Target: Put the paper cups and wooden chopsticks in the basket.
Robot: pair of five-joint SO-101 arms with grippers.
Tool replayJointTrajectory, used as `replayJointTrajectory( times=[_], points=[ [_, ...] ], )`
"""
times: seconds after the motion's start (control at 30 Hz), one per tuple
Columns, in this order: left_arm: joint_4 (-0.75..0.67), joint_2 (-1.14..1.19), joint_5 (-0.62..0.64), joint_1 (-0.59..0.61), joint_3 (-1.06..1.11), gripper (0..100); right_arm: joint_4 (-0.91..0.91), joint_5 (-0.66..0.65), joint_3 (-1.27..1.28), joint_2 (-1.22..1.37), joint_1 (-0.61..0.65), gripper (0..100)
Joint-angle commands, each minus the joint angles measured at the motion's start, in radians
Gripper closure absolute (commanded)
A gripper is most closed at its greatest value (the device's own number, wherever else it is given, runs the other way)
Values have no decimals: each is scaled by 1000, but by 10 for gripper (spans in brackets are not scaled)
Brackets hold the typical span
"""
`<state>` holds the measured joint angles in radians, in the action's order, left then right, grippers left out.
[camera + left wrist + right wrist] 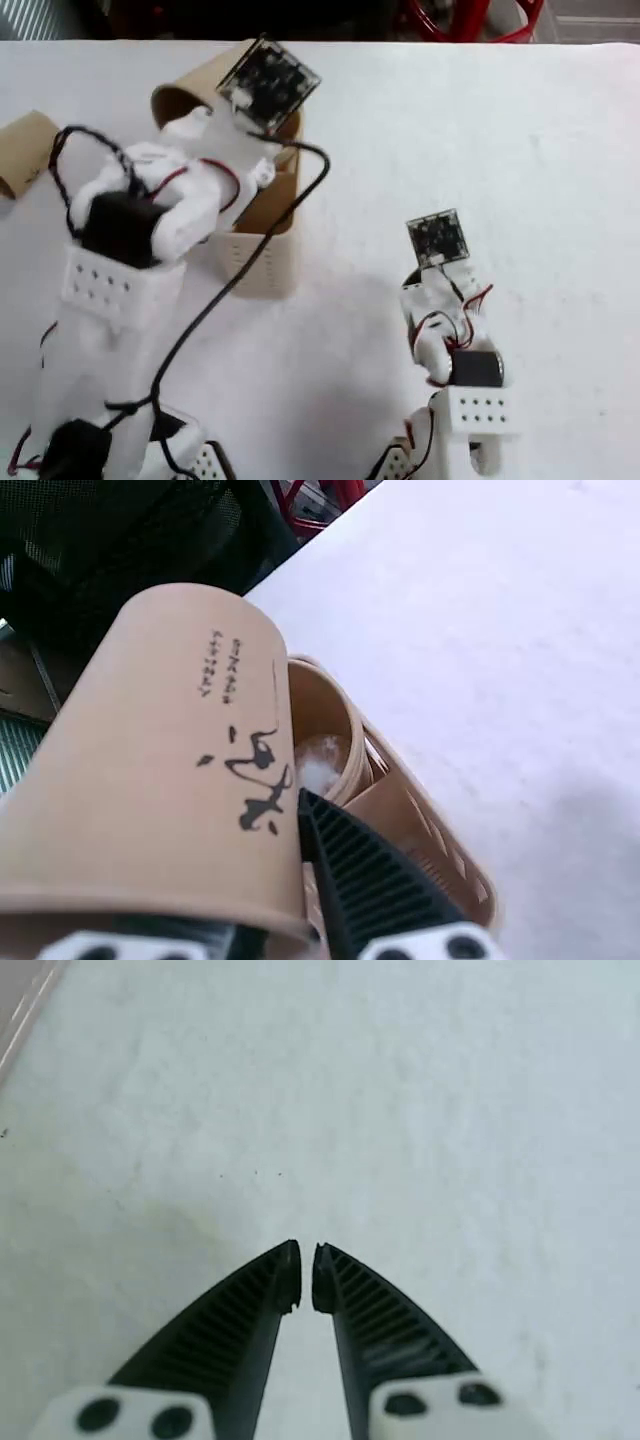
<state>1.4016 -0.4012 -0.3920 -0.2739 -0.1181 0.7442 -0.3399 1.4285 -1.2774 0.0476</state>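
My left gripper is shut on a tan paper cup and holds it on its side just above the beige slotted basket; one black finger presses on the cup's wall. A second paper cup stands inside the basket. From above, the held cup pokes out beside the left arm over the basket. Another paper cup lies on its side at the table's far left. My right gripper is shut on nothing, low over bare table.
The right arm sits folded near the front right of the white table. A black cable runs from the left wrist across the basket's front. Dark chair parts and red bars stand beyond the far edge.
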Motion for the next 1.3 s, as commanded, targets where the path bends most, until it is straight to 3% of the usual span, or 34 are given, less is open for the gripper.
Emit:
replayJointTrajectory(
  times=[0.0,0.2,0.37,0.6,1.27],
  points=[
    [60,51,26,-2,-123,977,74,17,20,-179,-12,964],
    [196,165,74,-2,-256,977,203,23,120,-541,-12,964],
    [288,237,100,-8,-310,976,156,23,123,-487,-12,962],
    [305,243,100,-7,-419,976,154,17,144,-527,-12,962],
    [299,245,101,-2,-344,967,156,15,144,-526,-12,961]
  ],
)
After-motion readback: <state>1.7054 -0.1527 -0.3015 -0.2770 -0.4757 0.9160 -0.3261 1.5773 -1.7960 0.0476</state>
